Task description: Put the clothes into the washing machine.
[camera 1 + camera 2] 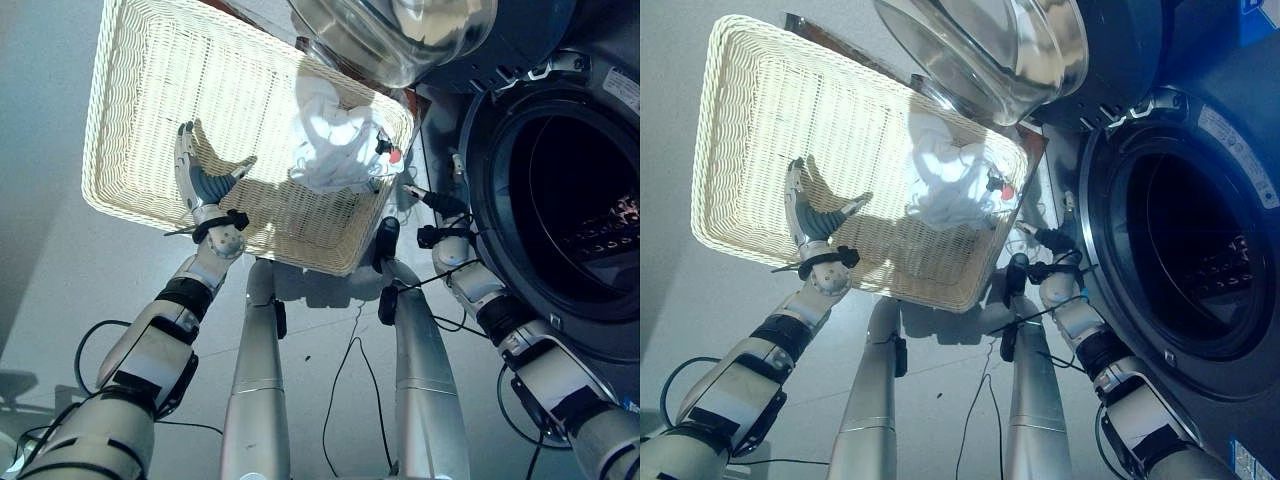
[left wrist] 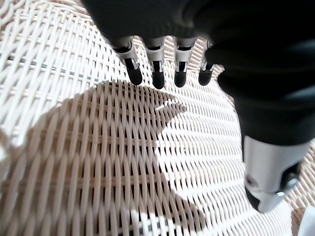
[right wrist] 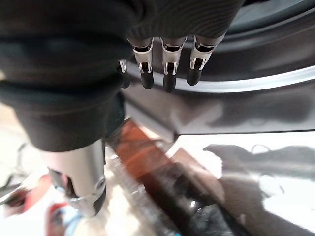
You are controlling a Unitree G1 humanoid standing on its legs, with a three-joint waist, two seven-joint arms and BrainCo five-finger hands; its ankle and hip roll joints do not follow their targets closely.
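A bundle of white clothes (image 1: 335,140) with a small red and dark detail lies in the right end of a white wicker basket (image 1: 170,90). My left hand (image 1: 197,175) is open inside the basket, left of the clothes and apart from them; its straight fingers (image 2: 157,73) hover over bare wicker (image 2: 98,147). My right hand (image 1: 432,205) is open in the gap between the basket's right corner and the washing machine (image 1: 480,130), holding nothing. Its fingers (image 3: 167,69) point at the machine's dark front rim (image 3: 275,83). The drum opening (image 1: 580,190) gapes dark at the right.
The machine's round glass door (image 1: 400,30) stands swung open above the basket's far right corner, over the clothes. Grey floor (image 1: 50,250) surrounds the basket at the left. A reddish-brown edge (image 3: 142,152) runs below the machine's front.
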